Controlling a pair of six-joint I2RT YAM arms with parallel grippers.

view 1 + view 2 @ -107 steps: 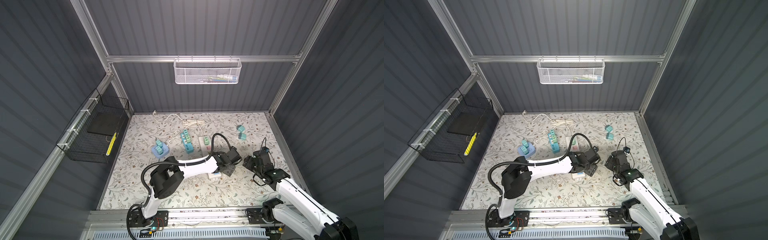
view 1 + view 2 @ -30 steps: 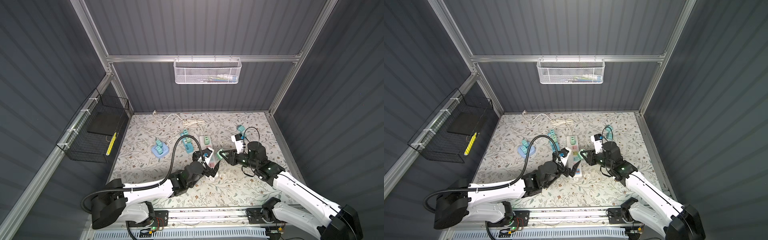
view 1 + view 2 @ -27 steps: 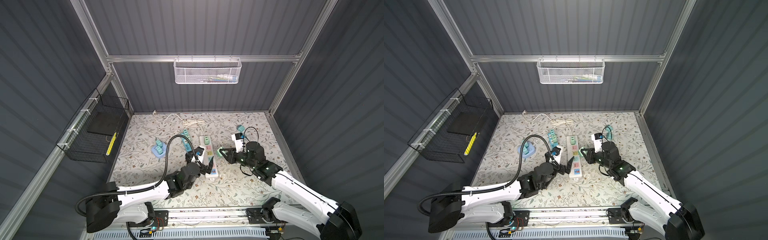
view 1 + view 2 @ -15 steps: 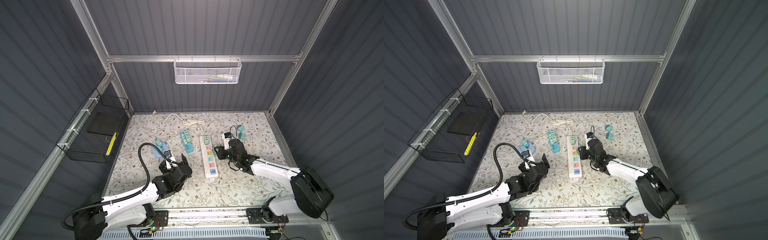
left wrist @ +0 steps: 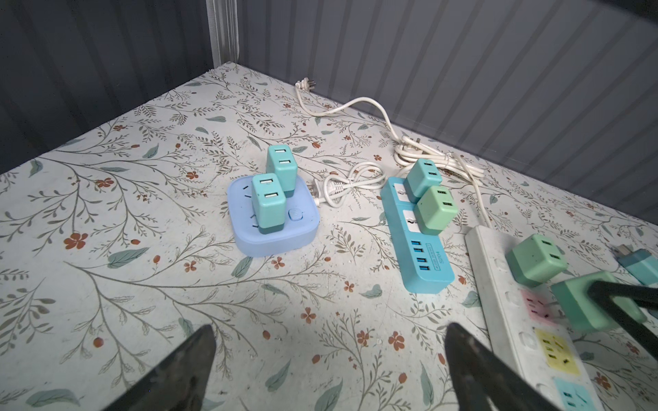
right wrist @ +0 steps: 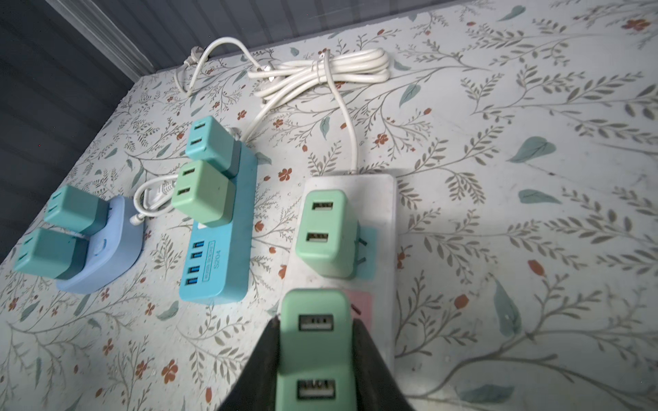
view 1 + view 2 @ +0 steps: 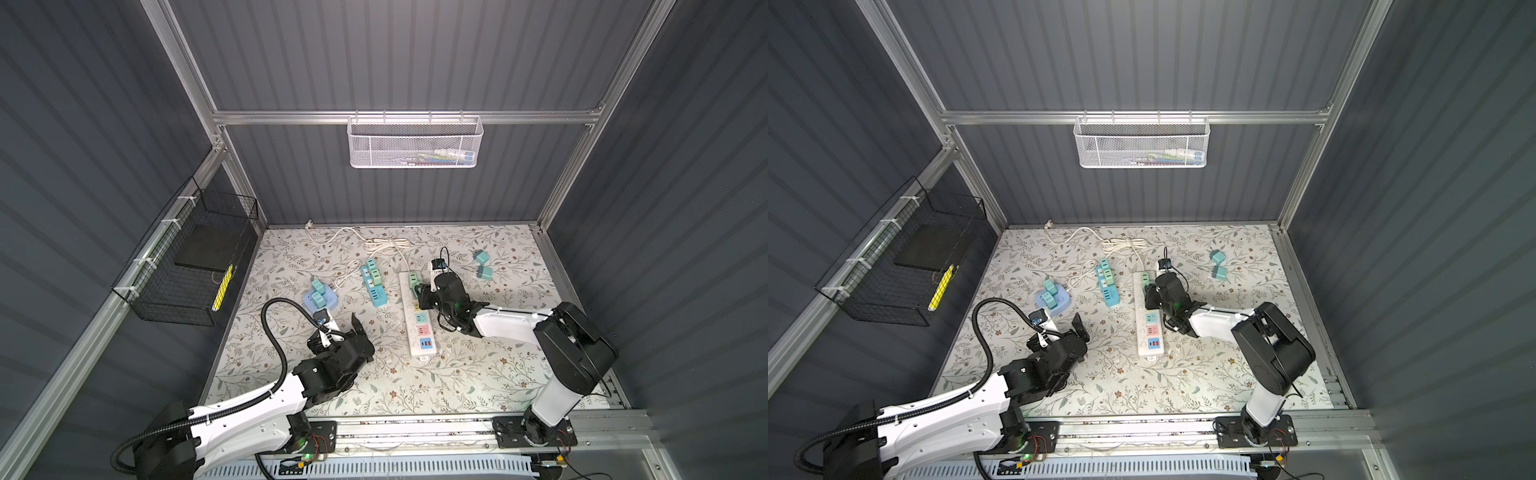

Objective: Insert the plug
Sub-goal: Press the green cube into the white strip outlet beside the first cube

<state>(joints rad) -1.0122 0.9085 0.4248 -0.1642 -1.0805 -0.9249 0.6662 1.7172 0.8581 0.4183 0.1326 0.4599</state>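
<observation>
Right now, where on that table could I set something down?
Free: the near stretch between the white power strip and the front rail; the back-left corner beyond the round hub. Crowded: the middle, around the blue strip and cords.

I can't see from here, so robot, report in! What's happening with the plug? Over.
Left tool open, empty. Right tool shut on green plug, at pink socket of white strip; seating unclear. Neighbour plug close beside it.
</observation>
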